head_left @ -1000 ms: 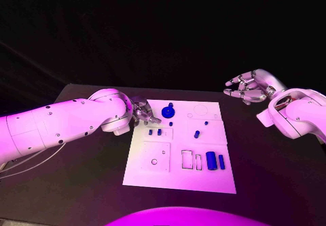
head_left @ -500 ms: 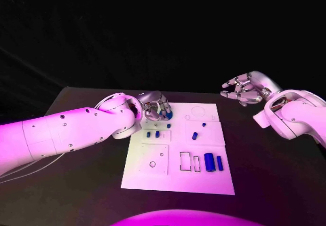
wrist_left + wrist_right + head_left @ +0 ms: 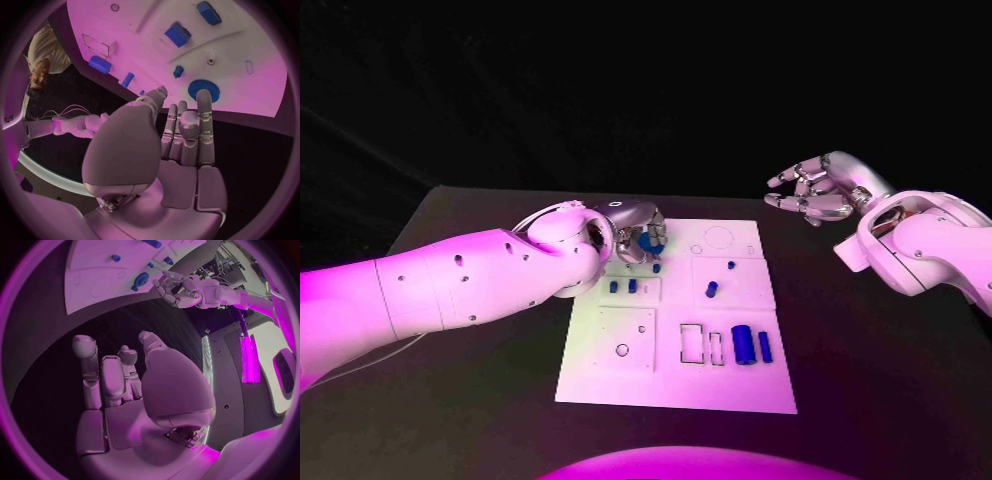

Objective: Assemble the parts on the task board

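My left robot hand hovers released, fingers apart, over the blue gear at the far left of the task board. The gear looks light, stiff and toothed, probably slick plastic, so I judge its rim the best hold. My right robot hand hangs empty, fingers loosely curled, well right of the board.

The left hand and its bulky white arm lie across the far left corner of the task board, covering the blue gear there and blocking any approach from the left side. The right hand hangs beyond the board's far right corner, well apart from it. The near half of the board lies uncovered, with only the low blue cylinder and the blue bar just beside it near the right edge.
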Available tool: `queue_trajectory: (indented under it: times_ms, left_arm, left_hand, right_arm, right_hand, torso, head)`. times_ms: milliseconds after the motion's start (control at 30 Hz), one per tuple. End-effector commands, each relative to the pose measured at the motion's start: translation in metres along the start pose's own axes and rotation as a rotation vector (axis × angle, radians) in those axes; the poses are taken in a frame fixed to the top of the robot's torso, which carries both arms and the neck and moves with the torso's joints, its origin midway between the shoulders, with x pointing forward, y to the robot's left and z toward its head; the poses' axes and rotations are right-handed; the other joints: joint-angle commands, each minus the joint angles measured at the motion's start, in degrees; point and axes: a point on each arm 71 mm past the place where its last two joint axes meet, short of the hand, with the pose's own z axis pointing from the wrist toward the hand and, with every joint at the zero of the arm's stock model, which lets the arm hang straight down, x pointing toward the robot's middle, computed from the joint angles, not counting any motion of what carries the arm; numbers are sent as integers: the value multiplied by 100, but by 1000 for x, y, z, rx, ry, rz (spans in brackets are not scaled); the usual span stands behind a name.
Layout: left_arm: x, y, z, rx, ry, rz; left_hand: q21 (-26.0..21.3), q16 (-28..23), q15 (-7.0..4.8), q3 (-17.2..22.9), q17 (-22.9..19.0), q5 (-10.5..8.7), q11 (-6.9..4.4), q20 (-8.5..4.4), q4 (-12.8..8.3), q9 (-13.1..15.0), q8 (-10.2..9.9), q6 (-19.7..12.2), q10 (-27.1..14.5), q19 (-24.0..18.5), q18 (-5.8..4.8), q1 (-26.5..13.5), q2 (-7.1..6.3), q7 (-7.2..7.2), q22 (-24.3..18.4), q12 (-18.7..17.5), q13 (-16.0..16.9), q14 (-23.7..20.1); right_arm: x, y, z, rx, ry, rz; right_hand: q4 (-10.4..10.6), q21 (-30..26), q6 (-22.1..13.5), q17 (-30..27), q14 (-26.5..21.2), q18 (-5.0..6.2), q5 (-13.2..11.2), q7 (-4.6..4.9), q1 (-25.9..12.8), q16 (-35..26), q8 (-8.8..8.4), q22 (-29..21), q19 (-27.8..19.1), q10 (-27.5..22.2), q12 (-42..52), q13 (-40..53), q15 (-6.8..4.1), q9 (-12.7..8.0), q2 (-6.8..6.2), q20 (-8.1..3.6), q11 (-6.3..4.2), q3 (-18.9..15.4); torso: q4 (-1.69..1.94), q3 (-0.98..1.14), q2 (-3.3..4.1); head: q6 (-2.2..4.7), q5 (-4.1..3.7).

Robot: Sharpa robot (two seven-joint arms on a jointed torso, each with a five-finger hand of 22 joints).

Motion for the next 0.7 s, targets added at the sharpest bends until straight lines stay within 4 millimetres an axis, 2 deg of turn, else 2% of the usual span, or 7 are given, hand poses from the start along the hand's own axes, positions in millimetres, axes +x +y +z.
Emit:
queue_trajectory:
  times_ms: [33, 233, 700]
  left_arm:
    - [6, -1, 3, 15, 61, 81]
    - [9, 0, 8, 4, 84, 97]
    - [15, 0, 11, 0, 122, 106]
  left_hand:
    - [22, 34, 11, -78, -23, -5, -1, 44, 6, -30, -37, 61, -15, 6, 73, -25, -16, -8, 9, -25, -35, -19]
    - [46, 135, 0, -142, 10, 3, -11, 44, -7, -84, -74, 174, 100, 9, 78, 32, 62, -24, 22, -35, -97, 16]
    - [109, 299, -21, -160, 67, 9, -40, 31, -13, -176, -166, 375, 324, 23, 80, 113, 144, -50, 59, -102, -220, 81]
  right_arm:
    - [1, 2, 0, -16, 2, -6]
    - [1, 2, 0, -18, 2, -5]
    - [1, 3, -1, -19, 3, -4]
  right_hand:
    - [27, -37, 21, -7, 42, 112, 38, -4, 42, -38, 32, -5, 12, -31, -5, -7, -14, -6, 30, -6, -21, 21]
    - [27, -37, 21, -7, 42, 112, 38, -4, 42, -38, 32, -5, 12, -31, -5, -7, -14, -6, 30, -6, -21, 21]
    - [27, -37, 21, -7, 42, 112, 38, -4, 42, -38, 32, -5, 12, -31, -5, -7, -14, -6, 30, -6, -21, 21]
  torso:
    - [-1, 2, 0]
    - [-6, 2, -3]
    - [3, 1, -7]
  head:
    - [-13, -7]
    - [-24, -14]
    - [-48, -32]
